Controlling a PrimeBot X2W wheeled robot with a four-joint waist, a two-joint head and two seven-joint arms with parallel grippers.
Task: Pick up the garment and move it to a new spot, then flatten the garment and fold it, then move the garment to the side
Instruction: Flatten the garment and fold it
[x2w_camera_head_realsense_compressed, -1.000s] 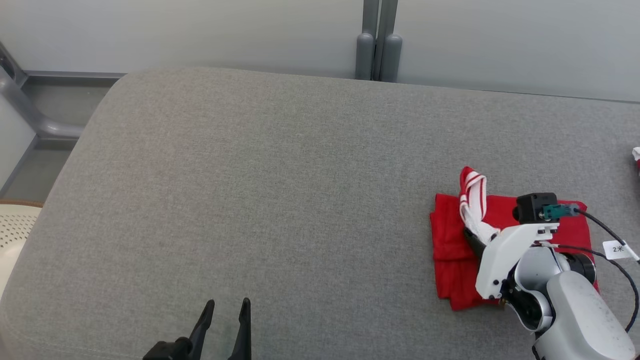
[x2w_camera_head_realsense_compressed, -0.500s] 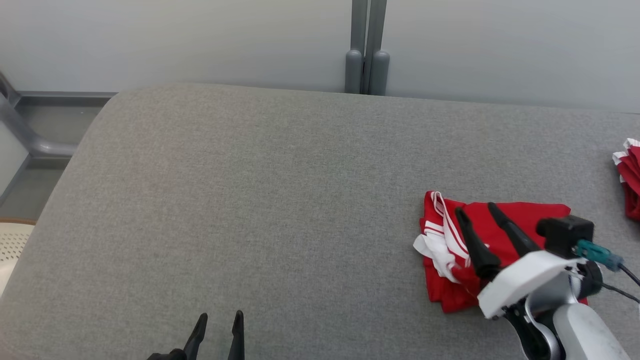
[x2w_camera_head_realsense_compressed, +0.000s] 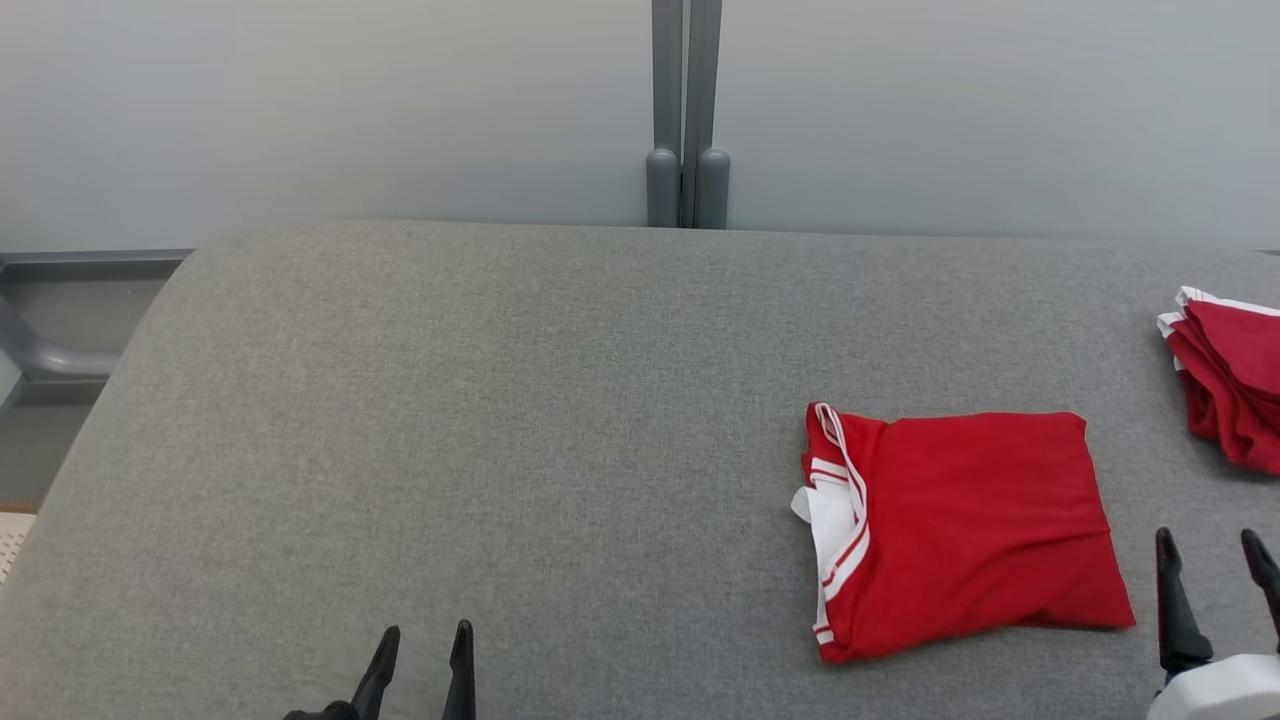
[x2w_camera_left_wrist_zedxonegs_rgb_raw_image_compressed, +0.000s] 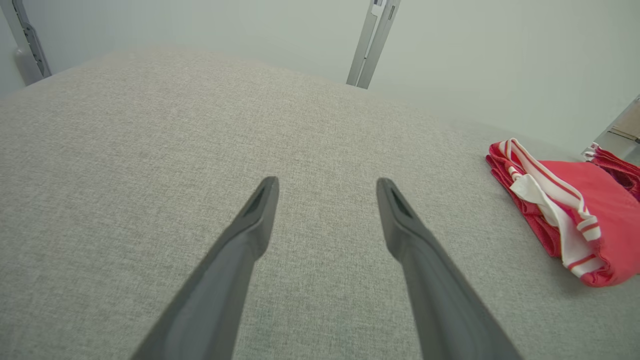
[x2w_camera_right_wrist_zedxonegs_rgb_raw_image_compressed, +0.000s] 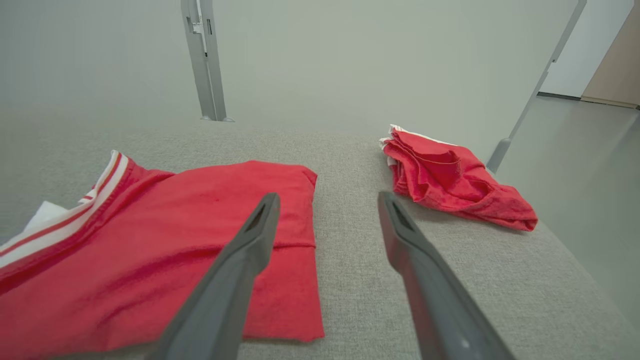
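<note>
Red garment (x2w_camera_head_realsense_compressed: 960, 530) lies folded at 3 o'clock, freed as R gripper (x2w_camera_head_realsense_compressed: 1206, 537) let go & backed off, fingers spread empty like L gripper (x2w_camera_head_realsense_compressed: 426, 630); side-move prob. next.

Surface: grey woven-fabric padded bench (x2w_camera_head_realsense_compressed: 500, 400)
Right, near: folded red garment with white-striped trim (x2w_camera_head_realsense_compressed: 980, 530)
Far right edge: crumpled red cloth pile (x2w_camera_head_realsense_compressed: 1235, 380)
</note>
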